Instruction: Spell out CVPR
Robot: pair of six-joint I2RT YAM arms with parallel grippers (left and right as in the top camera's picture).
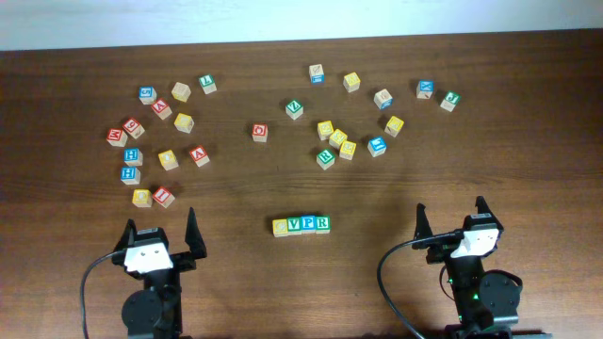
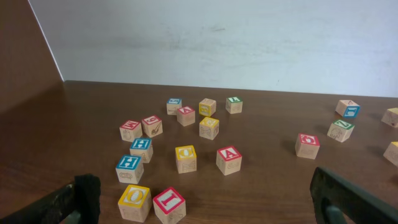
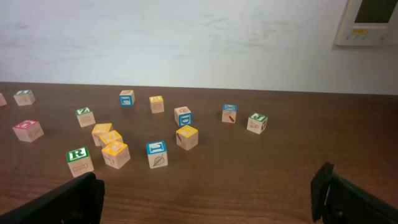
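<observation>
Since the CVPR row (image 1: 302, 224) lay assembled near centre, nothing seemed left. The left tool (image 1: 160, 223) and right tool (image 1: 450, 207) stood open, empty.

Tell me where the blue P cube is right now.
Overhead view: the blue P cube sits third in the short row at front centre, between the green V cube and the green R cube.

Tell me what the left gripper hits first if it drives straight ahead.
If anything, the nearest red cube, ahead of the left gripper within its open jaws' span, a yellow cube beside it. Height is unclear; it might pass over.
</observation>
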